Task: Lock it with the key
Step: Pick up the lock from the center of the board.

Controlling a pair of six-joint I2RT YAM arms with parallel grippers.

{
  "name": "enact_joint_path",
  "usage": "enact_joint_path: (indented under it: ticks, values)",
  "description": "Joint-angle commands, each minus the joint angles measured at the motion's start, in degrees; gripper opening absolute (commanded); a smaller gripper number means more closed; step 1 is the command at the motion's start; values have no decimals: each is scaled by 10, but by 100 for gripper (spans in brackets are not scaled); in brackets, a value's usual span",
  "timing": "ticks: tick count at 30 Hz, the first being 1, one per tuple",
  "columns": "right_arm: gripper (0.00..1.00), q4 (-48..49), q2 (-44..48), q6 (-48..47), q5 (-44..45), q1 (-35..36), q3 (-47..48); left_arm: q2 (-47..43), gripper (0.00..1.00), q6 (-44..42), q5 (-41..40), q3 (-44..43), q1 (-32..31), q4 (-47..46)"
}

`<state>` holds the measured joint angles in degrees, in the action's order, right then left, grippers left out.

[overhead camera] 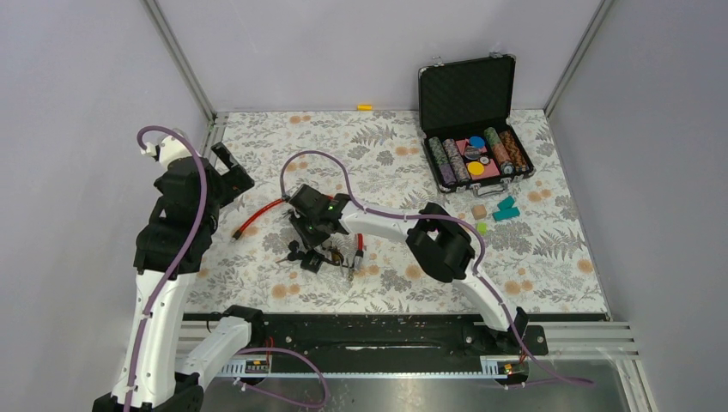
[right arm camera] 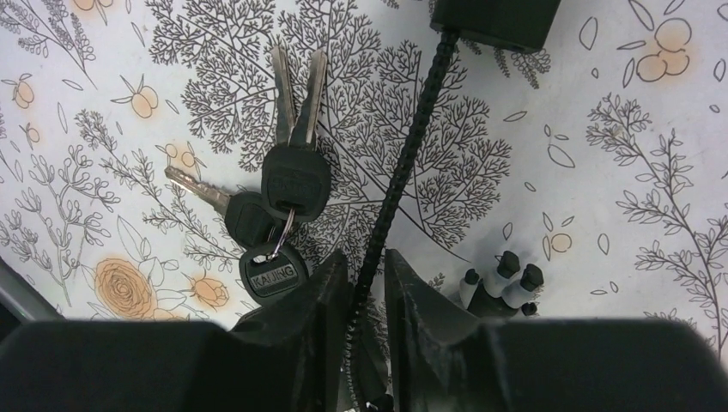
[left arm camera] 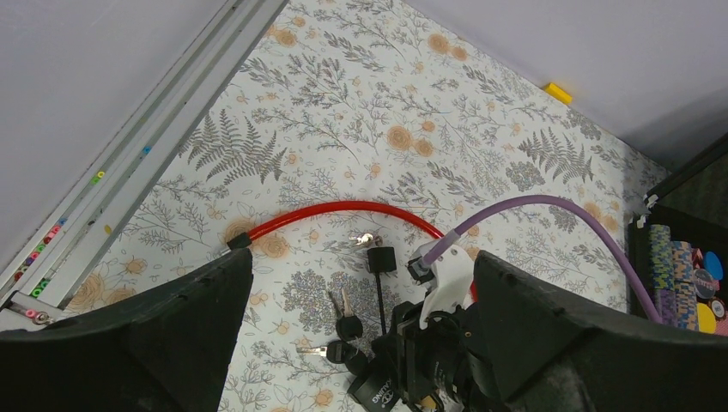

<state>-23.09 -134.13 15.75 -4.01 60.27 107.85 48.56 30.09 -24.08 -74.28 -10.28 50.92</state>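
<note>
A bunch of black-headed keys (right arm camera: 283,197) lies flat on the flowered mat, also seen from the left wrist as keys (left arm camera: 352,330). A red cable lock (overhead camera: 257,215) curves across the mat (left arm camera: 343,209), and a black body marked KAIJING (left arm camera: 382,390) lies under the right arm. My right gripper (right arm camera: 367,257) is low beside the keys. Its fingers straddle a thin black ribbed strap (right arm camera: 403,146) with a narrow gap, gripping nothing. From above, the right gripper (overhead camera: 322,253) leaves the keys in view. My left gripper (left arm camera: 360,266) hangs wide open and empty above the cable, up at the left (overhead camera: 232,176).
The strap ends in a black block (left arm camera: 380,257). Small white-and-black pegs (right arm camera: 502,279) lie right of my right fingers. An open case of poker chips (overhead camera: 472,120) stands at the back right, with small coloured blocks (overhead camera: 505,208) before it. A yellow piece (overhead camera: 366,107) lies at the far edge.
</note>
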Motion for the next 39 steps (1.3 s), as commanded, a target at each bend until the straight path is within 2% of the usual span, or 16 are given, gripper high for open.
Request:
enact_joint_path:
  ticks: [1, 6, 12, 22, 25, 31, 33, 39]
  values:
    - [21, -8, -1, 10, 15, 2, 27, 2, 99, -1, -4, -10, 3, -11]
    - [0, -9, 28, 4, 32, 1, 27, 2, 99, -2, -3, -8, 3, -12]
    - [0, -32, 104, -11, 21, -15, 50, -1, 99, -13, 20, -5, 3, -29]
    - [0, -51, 237, 86, -115, -83, 62, -8, 99, -37, 49, -5, 3, -65]
    - [0, -61, 255, 89, -134, -94, 70, -5, 99, -47, 89, 4, 3, -91]
    - [0, -121, 309, 40, -162, -127, 77, -2, 99, -116, 235, 32, 3, -168]
    - [0, -145, 333, 11, -180, -142, 71, 0, 99, -155, 323, 40, 3, -198]
    - [0, -260, 401, -110, -250, -171, 65, 60, 99, -303, 662, 28, 2, -241]
